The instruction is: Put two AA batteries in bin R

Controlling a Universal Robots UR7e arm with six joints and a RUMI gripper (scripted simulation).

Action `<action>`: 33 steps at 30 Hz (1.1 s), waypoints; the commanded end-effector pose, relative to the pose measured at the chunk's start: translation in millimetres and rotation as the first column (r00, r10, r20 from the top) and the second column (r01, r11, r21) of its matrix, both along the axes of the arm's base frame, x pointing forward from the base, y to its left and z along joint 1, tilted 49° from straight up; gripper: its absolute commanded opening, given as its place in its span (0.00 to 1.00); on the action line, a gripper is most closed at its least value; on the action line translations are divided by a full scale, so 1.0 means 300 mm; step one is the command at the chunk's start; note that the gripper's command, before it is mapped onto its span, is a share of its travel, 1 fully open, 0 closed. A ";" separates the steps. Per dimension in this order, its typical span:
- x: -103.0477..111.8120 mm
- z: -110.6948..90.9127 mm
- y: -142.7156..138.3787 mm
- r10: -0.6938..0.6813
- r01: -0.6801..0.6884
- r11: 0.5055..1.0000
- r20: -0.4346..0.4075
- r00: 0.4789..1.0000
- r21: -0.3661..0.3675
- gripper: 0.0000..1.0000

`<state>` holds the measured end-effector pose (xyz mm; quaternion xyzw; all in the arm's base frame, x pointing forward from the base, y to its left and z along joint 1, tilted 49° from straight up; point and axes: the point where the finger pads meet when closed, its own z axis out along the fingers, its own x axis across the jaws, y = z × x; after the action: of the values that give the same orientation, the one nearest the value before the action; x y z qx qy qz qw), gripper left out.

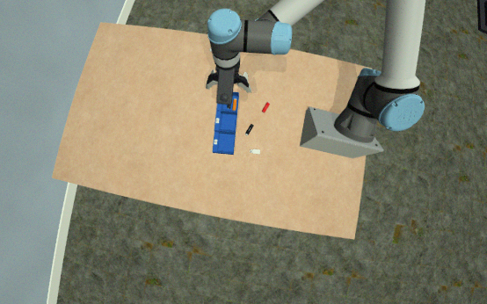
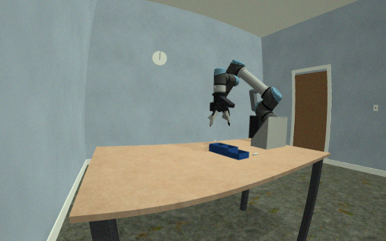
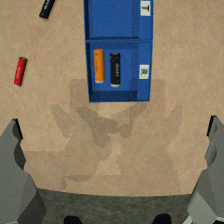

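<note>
A row of three joined blue bins [image 1: 224,142] [image 2: 228,150] lies on the table [image 1: 149,132] [image 2: 153,174]. In the wrist view the end bin marked R [image 3: 129,60] holds an orange AA battery [image 3: 99,65] [image 1: 235,104] and a black AA battery [image 3: 115,69], side by side. A red battery [image 1: 265,107] [image 3: 20,70] and another black battery [image 1: 249,129] [image 3: 46,8] lie on the table beside the bins. My gripper [image 1: 228,83] [image 2: 219,120] [image 3: 114,119] is open and empty, well above the R end of the bins.
The bin marked T [image 3: 117,17] adjoins the R bin and looks empty. A small white item [image 1: 255,151] [image 2: 255,153] lies near the far end of the bins. The arm's grey base block [image 1: 338,136] [image 2: 269,132] stands at the table's edge.
</note>
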<state>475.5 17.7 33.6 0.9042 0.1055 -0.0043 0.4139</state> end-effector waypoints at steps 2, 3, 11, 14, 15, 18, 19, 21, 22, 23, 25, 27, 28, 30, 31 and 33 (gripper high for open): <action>-0.005 0.046 0.052 -0.002 0.002 1.000 0.000 1.000 0.000 1.00; -0.006 0.054 0.062 -0.002 0.002 1.000 0.000 1.000 0.000 1.00; -0.012 0.107 0.122 -0.002 0.002 1.000 0.000 1.000 0.000 1.00; -0.015 0.133 0.152 -0.002 0.002 1.000 0.000 1.000 0.000 1.00; -0.016 0.142 0.162 -0.002 0.002 1.000 0.000 1.000 0.000 1.00; -0.016 0.142 0.163 -0.002 0.002 1.000 0.000 1.000 0.000 1.00; -0.016 0.142 0.163 -0.002 0.002 1.000 0.000 1.000 0.000 1.00; -0.016 0.142 0.163 -0.002 0.002 1.000 0.000 1.000 0.000 1.00; -0.016 0.142 0.162 -0.002 0.002 1.000 0.000 1.000 0.000 1.00; -0.016 0.142 0.162 -0.002 0.002 1.000 0.000 1.000 0.000 1.00; -0.016 0.142 0.163 -0.002 0.002 1.000 0.000 1.000 0.000 1.00; -0.016 0.142 0.163 -0.002 0.002 1.000 0.000 1.000 0.000 1.00; -0.016 0.142 0.163 -0.002 0.002 1.000 0.000 1.000 0.000 1.00; -0.016 0.142 0.162 -0.002 0.002 1.000 0.000 1.000 0.000 1.00; -0.016 0.142 0.162 -0.002 0.002 1.000 0.000 1.000 0.000 1.00; -0.016 0.142 0.162 -0.002 0.002 1.000 0.000 1.000 0.000 1.00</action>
<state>470.6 66.1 75.9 0.9042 0.1048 -0.0053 0.4141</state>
